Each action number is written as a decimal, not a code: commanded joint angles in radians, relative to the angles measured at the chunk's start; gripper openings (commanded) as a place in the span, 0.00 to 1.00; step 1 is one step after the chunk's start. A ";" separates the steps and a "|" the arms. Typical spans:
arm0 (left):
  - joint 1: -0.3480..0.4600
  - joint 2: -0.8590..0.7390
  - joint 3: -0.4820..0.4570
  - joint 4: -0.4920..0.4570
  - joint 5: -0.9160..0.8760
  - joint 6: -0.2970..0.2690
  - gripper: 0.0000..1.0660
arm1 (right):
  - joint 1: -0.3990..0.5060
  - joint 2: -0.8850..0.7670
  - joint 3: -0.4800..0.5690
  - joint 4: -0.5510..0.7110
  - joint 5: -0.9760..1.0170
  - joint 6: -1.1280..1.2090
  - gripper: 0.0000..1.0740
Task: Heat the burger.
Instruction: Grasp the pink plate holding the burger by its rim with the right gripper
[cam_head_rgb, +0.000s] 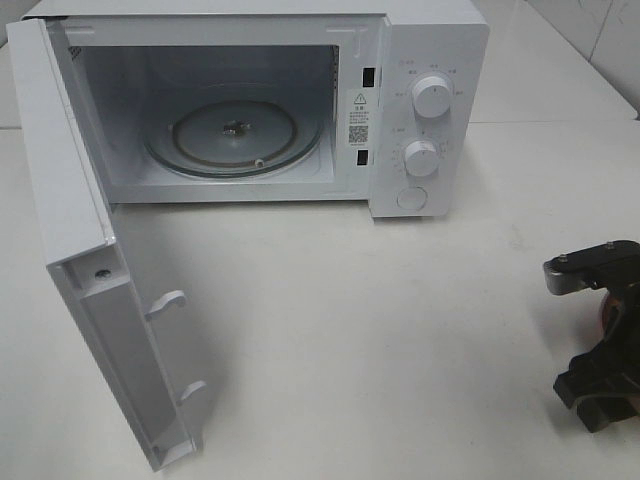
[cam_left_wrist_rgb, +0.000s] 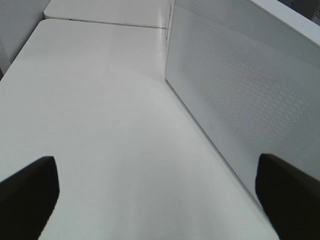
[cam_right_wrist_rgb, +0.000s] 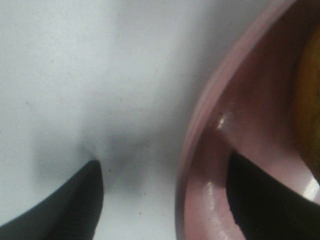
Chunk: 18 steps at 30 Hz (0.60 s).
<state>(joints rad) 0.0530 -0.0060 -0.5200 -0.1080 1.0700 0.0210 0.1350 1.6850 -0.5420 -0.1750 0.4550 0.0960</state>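
**Left fingers** (cam_left_wrist_rgb: 27, 197): spread wide with nothing between them. They hang over bare bench (cam_head_rgb: 350, 320), beside a white perforated panel that is probably the outer face of the open door (cam_head_rgb: 70, 200). This arm does not appear in the high view.

**Microwave** (cam_head_rgb: 430, 120): stands at the far edge of the bench, with the door swung out toward the left edge. Nothing sits on the glass turntable (cam_head_rgb: 235, 135), so the way in is clear.

**Right fingers** (cam_right_wrist_rgb: 65, 210): at the right edge of the bench, toward the near corner. They stand apart, astride the rim of the pink plate (cam_right_wrist_rgb: 189, 140), one outside over the bench and one inside the dish. There is a gap between the outer finger and the rim, so they are not pinching.

**Burger** (cam_right_wrist_rgb: 307, 100): on that plate. It shows only as a yellow-brown blur in the right wrist view and is almost wholly hidden under the arm in the high view.

**Handling (judgement):**
- The burger is a soft, loose stack, so it is likely top-heavy and the layers may slide if it is tipped or squeezed. Do not grip the bun.
- The plate is stiff, but its glossy glaze looks slippery.
- Take hold on the rim, seated deep. The load sits off to one side of the grip, so expect the plate to droop, and carry it level.
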 joint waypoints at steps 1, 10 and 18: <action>-0.006 -0.004 0.003 -0.008 0.003 0.000 0.94 | -0.005 0.026 0.010 -0.014 -0.016 0.025 0.32; -0.006 -0.004 0.003 -0.008 0.003 0.000 0.94 | -0.003 0.026 0.004 -0.019 -0.014 0.034 0.00; -0.006 -0.004 0.003 -0.008 0.003 0.000 0.94 | -0.002 0.026 -0.025 -0.030 0.004 0.084 0.00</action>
<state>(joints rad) 0.0530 -0.0060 -0.5200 -0.1080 1.0700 0.0210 0.1350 1.6880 -0.5700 -0.2260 0.4830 0.1590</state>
